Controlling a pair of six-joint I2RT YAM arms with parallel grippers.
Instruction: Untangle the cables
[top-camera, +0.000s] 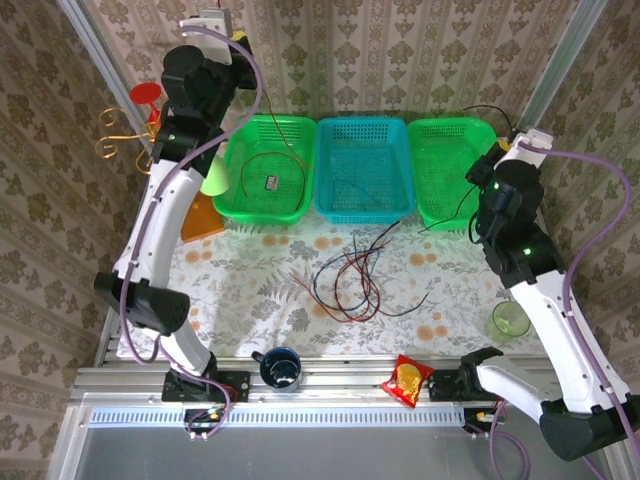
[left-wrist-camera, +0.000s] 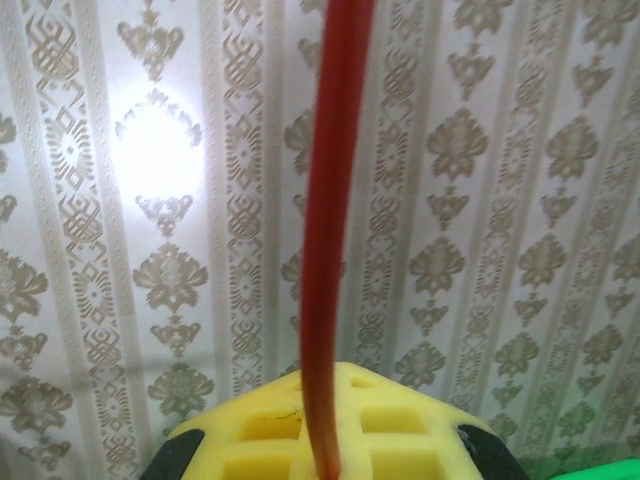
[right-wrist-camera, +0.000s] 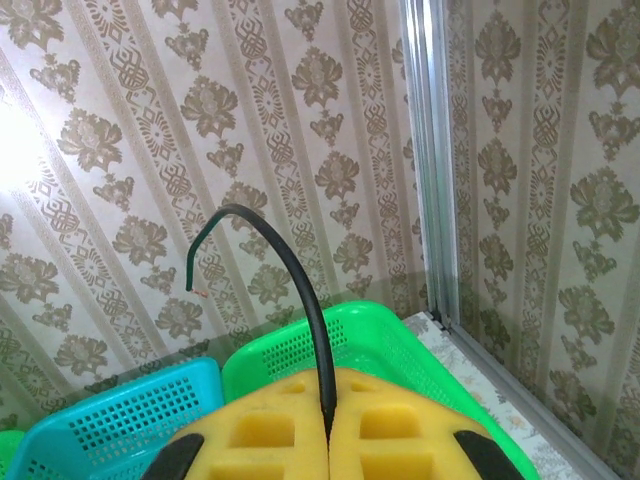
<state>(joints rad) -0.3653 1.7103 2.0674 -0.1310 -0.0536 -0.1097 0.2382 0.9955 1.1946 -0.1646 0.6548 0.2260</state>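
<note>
Grips a red cable (left-wrist-camera: 335, 200) in the fully closed left gripper (left-wrist-camera: 325, 460), held high against the back wall, and trails it down into the left green basket (top-camera: 290, 205). Pinches a black cable (right-wrist-camera: 290, 270) in the equally closed right gripper (right-wrist-camera: 328, 440), above the right green basket (top-camera: 440, 150). Shows the other cables (top-camera: 350, 275) tangled on the table (top-camera: 240, 280), just before the blue basket (top-camera: 365, 205).

One camera high up, two on the wrists.
The flowery table (top-camera: 240, 290) is looked down on from above and behind. The patterned wall (left-wrist-camera: 500, 200) is faced by both wrist cameras. The right-hand green plastic mesh basket (right-wrist-camera: 385, 340) is seen in the right wrist and top views.
</note>
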